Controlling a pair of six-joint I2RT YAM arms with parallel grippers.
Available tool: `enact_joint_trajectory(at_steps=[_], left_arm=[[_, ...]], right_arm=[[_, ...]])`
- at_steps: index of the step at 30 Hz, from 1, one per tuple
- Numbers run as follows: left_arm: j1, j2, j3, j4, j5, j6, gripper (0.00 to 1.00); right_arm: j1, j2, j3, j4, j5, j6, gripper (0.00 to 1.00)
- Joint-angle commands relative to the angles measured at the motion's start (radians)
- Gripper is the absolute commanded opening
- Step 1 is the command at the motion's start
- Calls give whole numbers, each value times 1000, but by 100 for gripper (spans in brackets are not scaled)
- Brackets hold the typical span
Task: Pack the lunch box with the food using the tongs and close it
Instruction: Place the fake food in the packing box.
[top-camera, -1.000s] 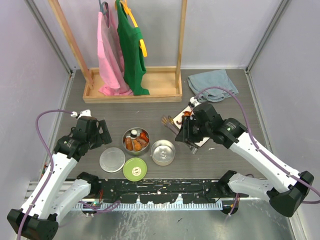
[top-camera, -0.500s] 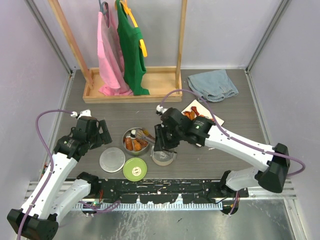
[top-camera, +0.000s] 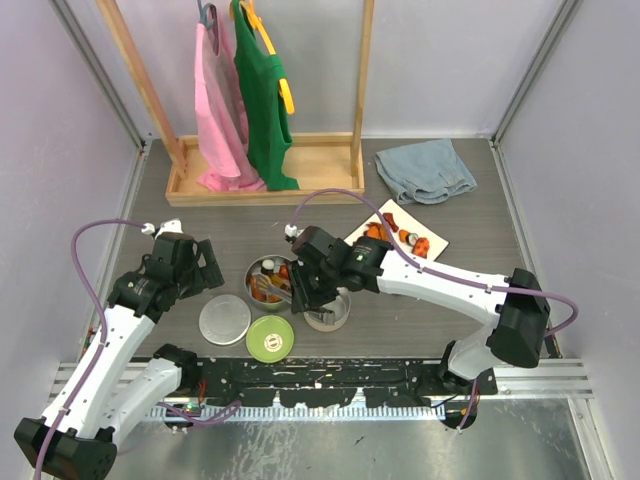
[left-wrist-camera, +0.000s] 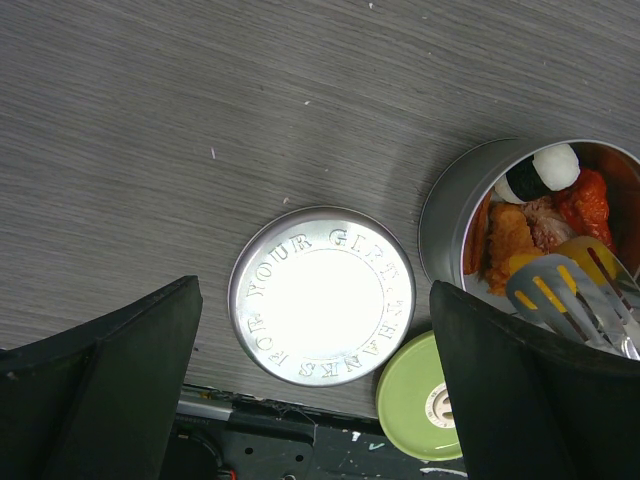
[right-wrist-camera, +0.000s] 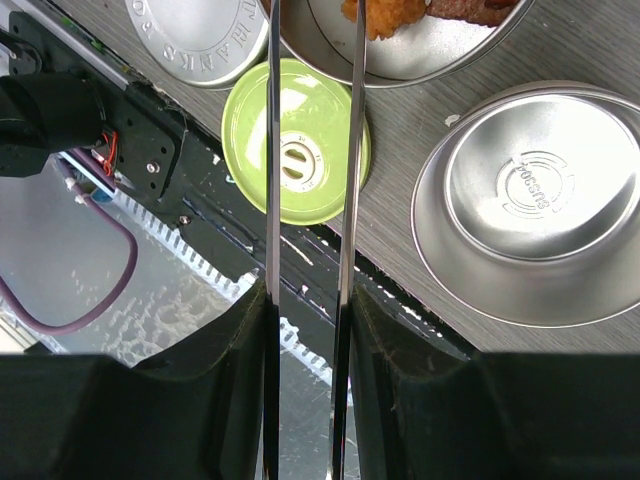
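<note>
Lunch box (top-camera: 253, 273): two uncovered tins on the surface.
- Nearest: lime-green lid (top-camera: 270, 339) and steel lid (top-camera: 224, 319), lying flat.
- Empty tin (top-camera: 326, 305), beside filled tin (left-wrist-camera: 450, 210) holding food (left-wrist-camera: 520, 235).
- Tongs (right-wrist-camera: 273, 180): clamped in right tool (right-wrist-camera: 310, 330), tips over filled tin.
- Left tool (top-camera: 203, 265): fingers wide apart, holding nothing.
- Farther: white plate (top-camera: 432, 240), blue cloth (top-camera: 428, 170), clothes rack (top-camera: 265, 185).

The left hand (left-wrist-camera: 315, 288) hangs with its dark fingers (left-wrist-camera: 120, 390) spread wide over a lettered steel lid (left-wrist-camera: 322, 296) on the grey bench (left-wrist-camera: 250, 100), a green lid (left-wrist-camera: 425, 398) just beside it, and at right the tongs (left-wrist-camera: 562, 300) reach over orange, red and white food (left-wrist-camera: 525, 225) in an open tin (left-wrist-camera: 448, 215).
</note>
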Motion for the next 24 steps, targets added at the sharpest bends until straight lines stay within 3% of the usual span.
enact_joint_trajectory(at_steps=[1,11,19,24], left_arm=[[4,-11,19,36,-10,2,98],[3,-10,19,36,-10,1,98],[2,-11,18,36,-10,2,98],[2,-9,19,36,-10,2,98]], right_arm=[[14,-1,56,51,0,-18,33],[19,17,48,52,-6,-16,38],[24,12,42,68,-17,-19,49],[24,-23,35,81,4,-16,51]])
